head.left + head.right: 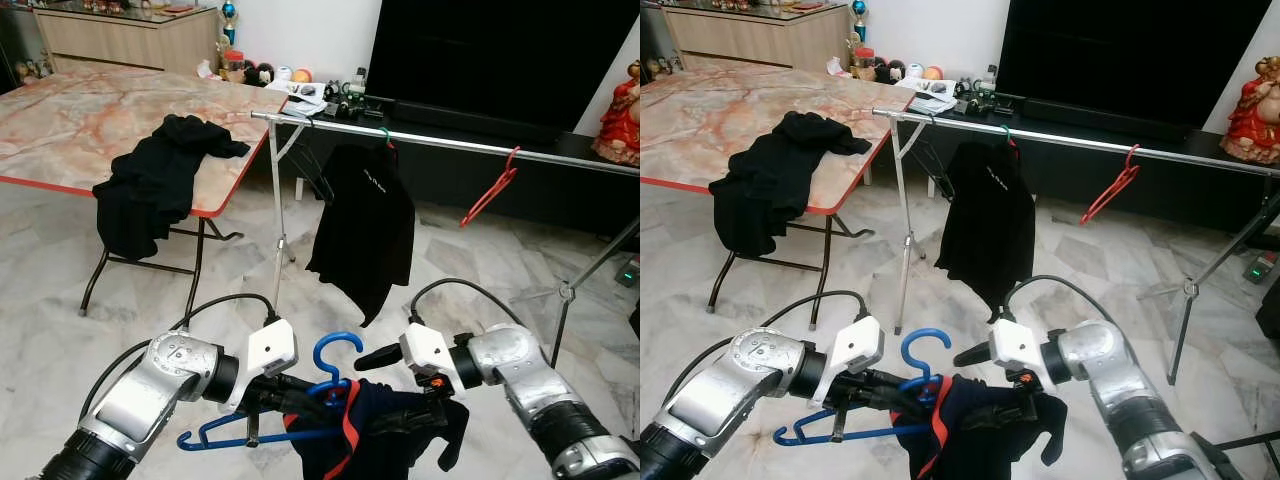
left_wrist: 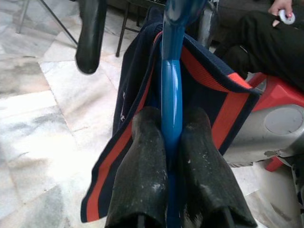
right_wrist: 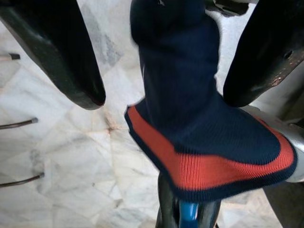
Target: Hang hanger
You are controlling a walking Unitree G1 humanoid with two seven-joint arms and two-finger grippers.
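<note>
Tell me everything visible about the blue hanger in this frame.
The blue hanger looks like glossy plastic, with an open hook at the top and a thin lower bar running toward the robot's left. A navy garment with orange-red trim is draped on it. The left gripper is shut on its shoulder arm, holding it low before the robot. The right gripper stands open around the garment's fabric.

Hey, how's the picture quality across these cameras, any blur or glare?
Left eye view: sharp and evenly lit, with mild glare on the marble floor. Left wrist view: the left claw on the blue hanger looks soft and close. Right wrist view: the navy garment is fairly sharp, the right claw fingers dark.
</note>
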